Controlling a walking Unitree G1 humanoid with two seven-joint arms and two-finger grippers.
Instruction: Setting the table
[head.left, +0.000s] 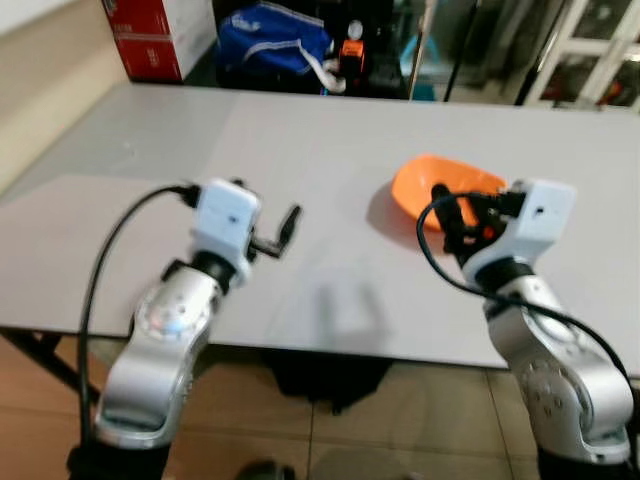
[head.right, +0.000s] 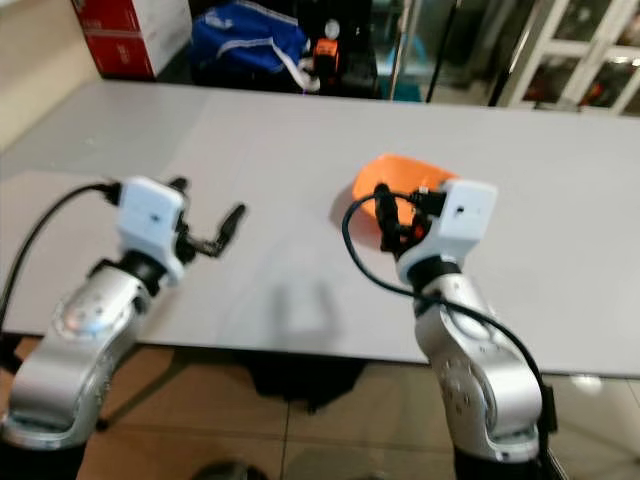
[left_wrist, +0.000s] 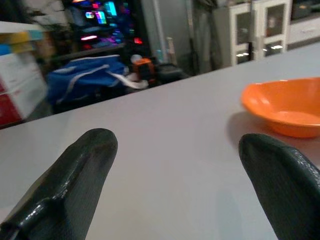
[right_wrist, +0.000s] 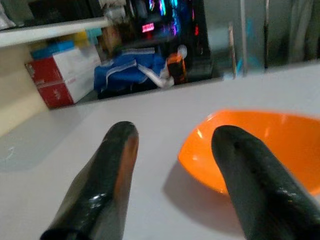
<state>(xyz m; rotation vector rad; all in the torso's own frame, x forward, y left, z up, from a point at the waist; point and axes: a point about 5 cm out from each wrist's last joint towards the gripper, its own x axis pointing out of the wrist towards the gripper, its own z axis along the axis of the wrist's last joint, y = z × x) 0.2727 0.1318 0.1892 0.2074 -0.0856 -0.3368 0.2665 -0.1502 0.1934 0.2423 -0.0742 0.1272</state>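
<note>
An orange bowl (head.left: 445, 183) rests on the grey table (head.left: 300, 130), right of centre. My right gripper (head.left: 450, 215) hovers at the bowl's near rim, open. In the right wrist view one finger (right_wrist: 107, 170) lies beside the bowl (right_wrist: 270, 145) and the other finger (right_wrist: 250, 170) stands in front of its rim. Nothing is held. My left gripper (head.left: 280, 232) is over bare tabletop left of centre, open and empty. The left wrist view has the bowl (left_wrist: 285, 107) off to one side, well beyond the fingers (left_wrist: 85, 170).
Beyond the table's far edge sit a red and white box (head.left: 150, 35), a blue bag (head.left: 272, 40) and a small orange and black item (head.left: 350, 55). White cabinets (head.left: 590, 50) stand at the back right. Tiled floor lies below the near edge.
</note>
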